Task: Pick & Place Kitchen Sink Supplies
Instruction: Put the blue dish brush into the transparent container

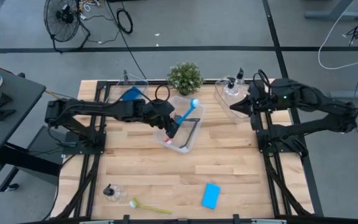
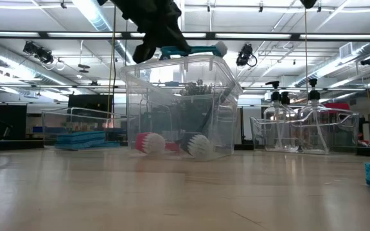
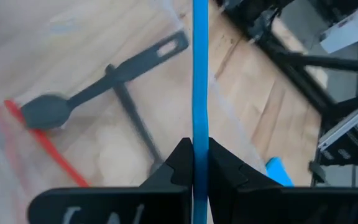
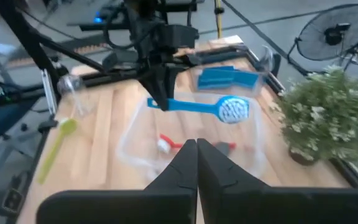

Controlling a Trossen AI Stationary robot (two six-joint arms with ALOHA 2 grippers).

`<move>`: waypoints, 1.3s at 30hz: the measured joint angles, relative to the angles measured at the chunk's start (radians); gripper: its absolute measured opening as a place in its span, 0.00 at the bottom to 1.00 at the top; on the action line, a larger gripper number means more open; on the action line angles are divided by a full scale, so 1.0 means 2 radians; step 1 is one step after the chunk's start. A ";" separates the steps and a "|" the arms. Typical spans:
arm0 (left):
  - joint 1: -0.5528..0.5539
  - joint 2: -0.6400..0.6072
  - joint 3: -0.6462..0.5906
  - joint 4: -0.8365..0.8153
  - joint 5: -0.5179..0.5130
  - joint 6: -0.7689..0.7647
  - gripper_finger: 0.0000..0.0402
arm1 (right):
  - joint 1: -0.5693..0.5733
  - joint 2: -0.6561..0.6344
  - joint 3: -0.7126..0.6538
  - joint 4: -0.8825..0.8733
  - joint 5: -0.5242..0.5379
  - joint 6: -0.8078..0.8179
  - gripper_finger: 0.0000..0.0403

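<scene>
The left gripper hangs over the middle bin, a brush running from it toward the potted plant behind. Directly under it, three more brushes lie in that bin. To its left rear stands a bin with sponges. Far right, by the right gripper, a bin holds bottles. Toward the near edge lie a bottle, a brush and a sponge.

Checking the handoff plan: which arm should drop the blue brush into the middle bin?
Left. Its gripper is already shut on the blue brush, right above the middle bin. The right gripper sits by the bottle bin.
</scene>
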 joint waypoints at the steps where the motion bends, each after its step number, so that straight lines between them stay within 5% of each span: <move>1: 0.001 0.002 0.000 0.008 0.000 0.000 0.06 | 0.000 0.000 0.007 -0.012 0.002 -0.004 0.00; 13: 0.005 0.022 0.000 0.002 0.009 0.003 0.06 | 0.000 0.000 0.033 -0.071 0.062 -0.035 0.00; 25: 0.004 0.030 0.000 -0.015 0.001 0.161 0.06 | 0.000 0.003 0.033 -0.075 0.063 -0.044 0.00; 39: 0.016 0.055 0.000 -0.043 0.004 0.170 0.06 | 0.000 0.004 0.033 -0.077 0.092 -0.044 0.00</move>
